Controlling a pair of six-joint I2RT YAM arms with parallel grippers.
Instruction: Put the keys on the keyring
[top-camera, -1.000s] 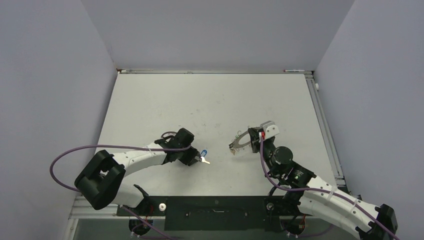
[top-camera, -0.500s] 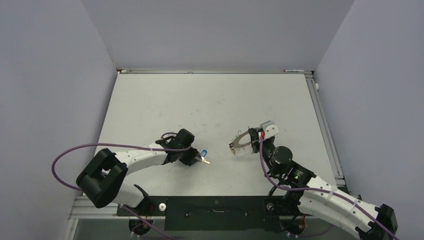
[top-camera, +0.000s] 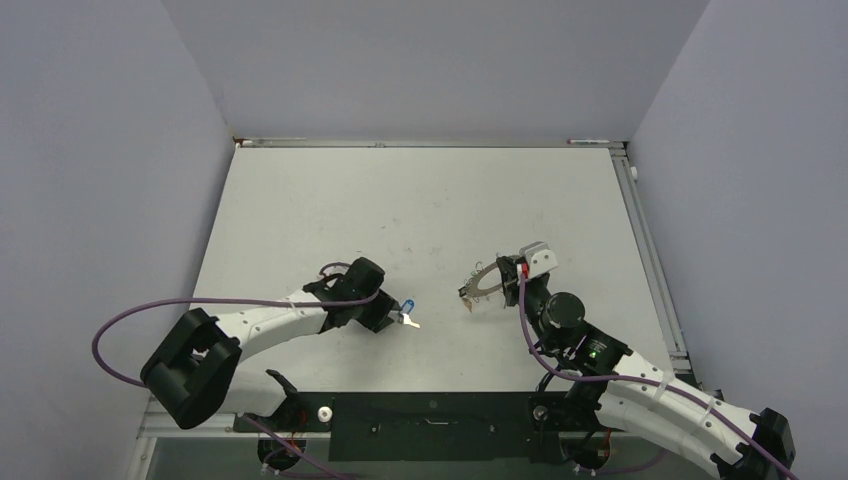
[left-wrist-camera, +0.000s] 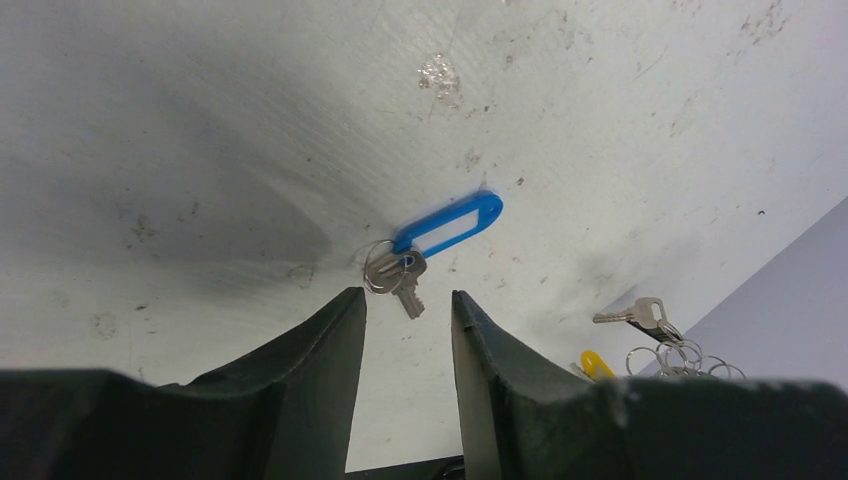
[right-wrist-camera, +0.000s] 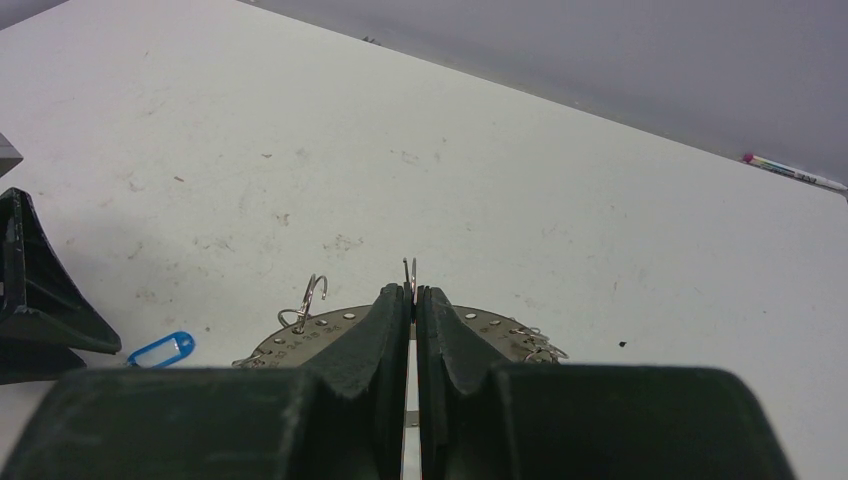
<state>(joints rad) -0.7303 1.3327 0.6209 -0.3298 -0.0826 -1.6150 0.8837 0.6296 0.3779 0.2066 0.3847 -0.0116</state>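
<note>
A scuffed white table (top-camera: 420, 200) carries one loose blue-tagged key (left-wrist-camera: 430, 240).

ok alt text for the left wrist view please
A small silver key on a blue tag lies on the scuffed white table, just beyond the fingertips of the open left gripper. More keys and a yellow tag show at lower right.

Open table (top-camera: 440, 300) separates the loose key (top-camera: 405, 314) from the keyring (top-camera: 487, 283).
</note>
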